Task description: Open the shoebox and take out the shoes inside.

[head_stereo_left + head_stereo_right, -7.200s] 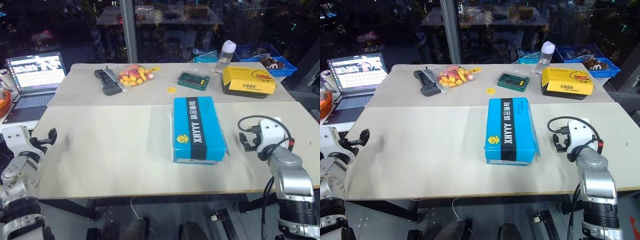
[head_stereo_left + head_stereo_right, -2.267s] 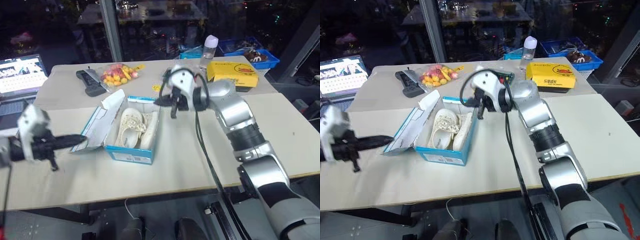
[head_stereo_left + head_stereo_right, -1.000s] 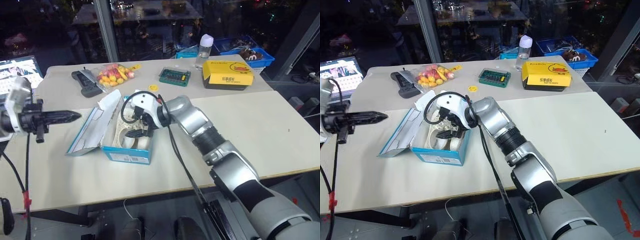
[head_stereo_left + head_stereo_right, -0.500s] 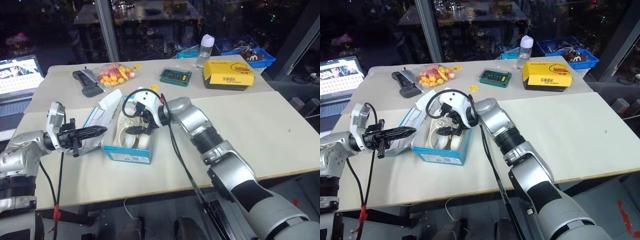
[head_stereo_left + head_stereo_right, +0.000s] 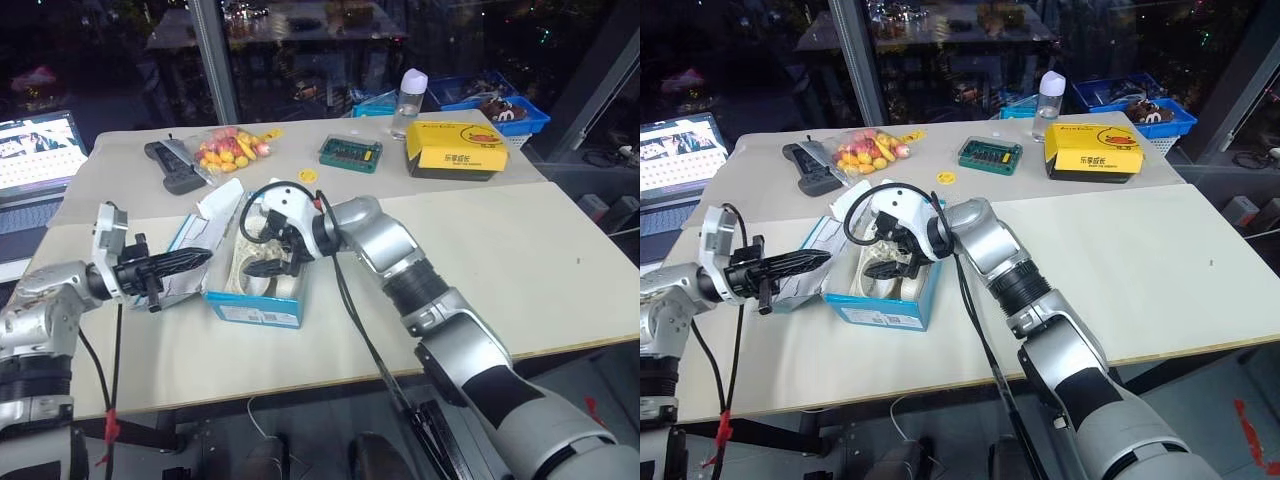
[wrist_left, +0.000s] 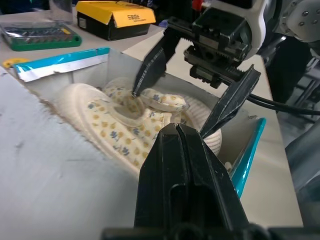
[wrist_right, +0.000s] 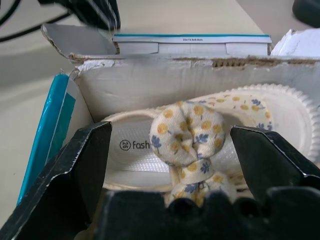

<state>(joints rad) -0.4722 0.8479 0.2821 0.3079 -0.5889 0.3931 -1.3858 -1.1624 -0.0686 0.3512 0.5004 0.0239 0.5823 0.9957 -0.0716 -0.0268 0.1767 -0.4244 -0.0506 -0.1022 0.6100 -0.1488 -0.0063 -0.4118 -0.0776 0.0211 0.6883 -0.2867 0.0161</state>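
The blue shoebox (image 5: 256,309) stands open on the table, its lid (image 5: 203,243) swung over to the left. Two cream shoes (image 6: 105,120) with flower print lie inside. My right gripper (image 5: 264,262) reaches down into the box. It is open, its black fingers (image 7: 75,165) on either side of one shoe's bow (image 7: 187,127) and holding nothing. My left gripper (image 5: 197,257) is shut and empty. It points level from the left, with its tip at the lid's white inner face (image 6: 55,170).
At the back of the table are a yellow box (image 5: 455,148), a green case (image 5: 350,153), a bottle (image 5: 407,100), a bag of coloured pieces (image 5: 228,152) and a black controller (image 5: 165,165). A laptop (image 5: 35,150) stands at the far left.
My left gripper has come to the right, from clear of the box to the open lid. The right gripper stays in the box over the shoes.
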